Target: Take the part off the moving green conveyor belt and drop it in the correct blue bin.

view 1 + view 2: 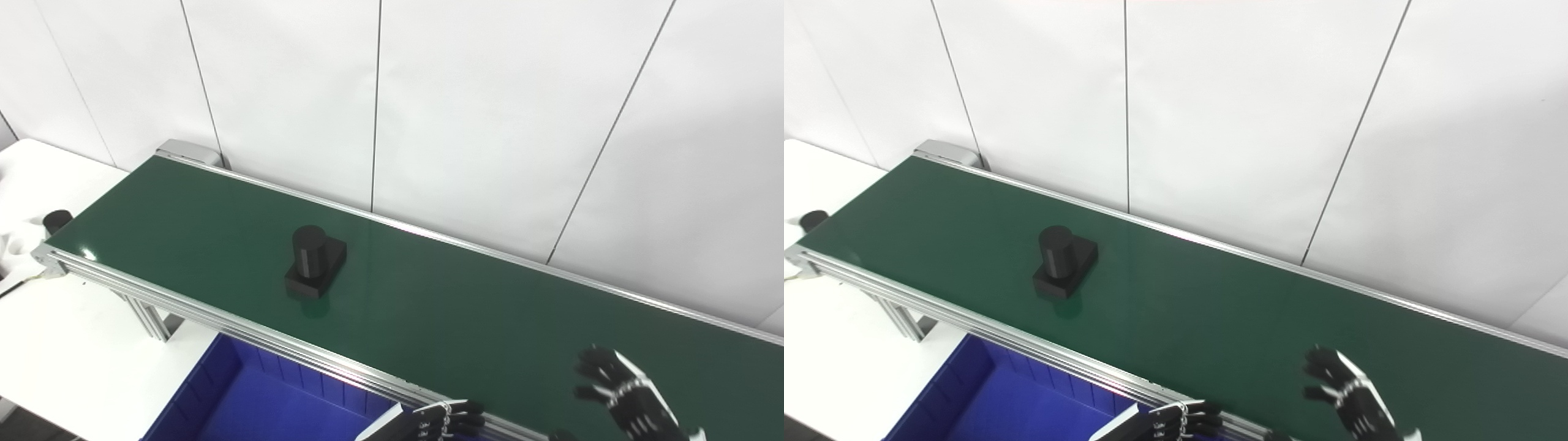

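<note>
Black part [313, 262] upright on green conveyor belt [429, 306], unmarked | right robot hand [625, 392] spread, empty | left robot hand [444, 419] state indeterminable | blue bin [257, 404] near left

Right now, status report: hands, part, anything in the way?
Right hand open over belt. Left hand at belt's near rail, state unclear. Black part untouched on green conveyor belt. Nothing between.

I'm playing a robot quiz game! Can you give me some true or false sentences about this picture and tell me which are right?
1. The black part sits on the green conveyor belt. True.
2. The right hand is holding the part. False: it hovers open over the belt, far from the part.
3. A blue bin sits below the belt's near edge. True.
4. The part is a flat disc. False: it is a cylinder standing on a rectangular base.
5. The left hand is by the belt's near rail. True.
</note>
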Controlling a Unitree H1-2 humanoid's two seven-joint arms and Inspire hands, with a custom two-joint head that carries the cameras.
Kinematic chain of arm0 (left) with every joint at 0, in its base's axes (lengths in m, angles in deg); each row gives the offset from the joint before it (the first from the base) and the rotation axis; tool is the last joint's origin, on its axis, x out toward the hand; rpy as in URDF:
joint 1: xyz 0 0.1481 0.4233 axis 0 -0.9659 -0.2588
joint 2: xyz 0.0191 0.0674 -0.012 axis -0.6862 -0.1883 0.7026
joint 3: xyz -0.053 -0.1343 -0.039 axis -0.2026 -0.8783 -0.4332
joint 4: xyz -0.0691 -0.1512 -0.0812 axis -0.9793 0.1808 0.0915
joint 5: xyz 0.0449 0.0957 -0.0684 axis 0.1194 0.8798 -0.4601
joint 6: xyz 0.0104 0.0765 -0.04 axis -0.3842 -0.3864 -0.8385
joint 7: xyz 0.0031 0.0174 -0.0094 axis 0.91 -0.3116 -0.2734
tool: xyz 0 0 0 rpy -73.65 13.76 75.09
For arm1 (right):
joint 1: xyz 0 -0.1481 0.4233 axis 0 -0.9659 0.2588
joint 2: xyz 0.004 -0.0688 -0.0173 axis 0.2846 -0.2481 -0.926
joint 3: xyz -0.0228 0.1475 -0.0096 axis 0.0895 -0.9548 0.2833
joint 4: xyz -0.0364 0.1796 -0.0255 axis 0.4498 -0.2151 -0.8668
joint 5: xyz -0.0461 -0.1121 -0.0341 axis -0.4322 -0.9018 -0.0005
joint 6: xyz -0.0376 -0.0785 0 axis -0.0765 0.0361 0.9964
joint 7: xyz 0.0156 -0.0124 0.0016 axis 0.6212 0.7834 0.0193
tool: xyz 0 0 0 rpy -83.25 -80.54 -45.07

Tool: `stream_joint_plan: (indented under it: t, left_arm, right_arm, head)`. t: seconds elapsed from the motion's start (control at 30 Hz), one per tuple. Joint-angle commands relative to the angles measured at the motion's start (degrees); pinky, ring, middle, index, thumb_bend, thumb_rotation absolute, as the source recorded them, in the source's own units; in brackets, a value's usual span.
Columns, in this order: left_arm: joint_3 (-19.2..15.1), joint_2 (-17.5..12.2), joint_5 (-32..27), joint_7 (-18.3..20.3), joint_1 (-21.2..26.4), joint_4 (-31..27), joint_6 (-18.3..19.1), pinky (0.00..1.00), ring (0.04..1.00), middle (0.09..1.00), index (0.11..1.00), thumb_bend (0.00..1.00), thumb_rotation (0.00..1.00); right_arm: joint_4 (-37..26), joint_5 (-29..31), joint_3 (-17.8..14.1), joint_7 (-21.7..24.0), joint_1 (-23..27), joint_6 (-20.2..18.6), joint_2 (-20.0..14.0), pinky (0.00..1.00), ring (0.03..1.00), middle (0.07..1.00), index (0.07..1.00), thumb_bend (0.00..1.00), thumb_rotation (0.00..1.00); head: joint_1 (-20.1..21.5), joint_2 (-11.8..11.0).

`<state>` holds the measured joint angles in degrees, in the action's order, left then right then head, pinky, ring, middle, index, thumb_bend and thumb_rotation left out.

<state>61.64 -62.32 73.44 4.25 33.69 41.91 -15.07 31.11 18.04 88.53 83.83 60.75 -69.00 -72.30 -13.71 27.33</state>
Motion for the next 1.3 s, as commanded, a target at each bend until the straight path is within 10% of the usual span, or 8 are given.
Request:
stream_joint_plan:
  t: [0.0, 1.27]
  left_arm:
    - [-0.1, 0.2, -1.1, 0.7, 1.0, -0.3, -2.4, 0.81, 0.849, 0.86, 0.87, 1.0, 0.35]
    - [-0.5, 0.4, -1.7, 1.6, 3.1, 2.5, -3.6, 0.84, 0.862, 0.862, 0.877, 1.0, 0.34]
  right_arm:
    - [-2.1, -1.5, 0.1, -0.2, 2.4, -2.1, 0.4, 0.6, 0.756, 0.779, 0.785, 0.69, 0.31]
    - [15.1, -15.6, 5.4, -0.5, 24.5, -12.1, 1.5, 0.73, 0.85, 0.883, 0.875, 0.68, 0.28]
  head:
    - [0.2, 0.1]
    - [2.9, 0.3]
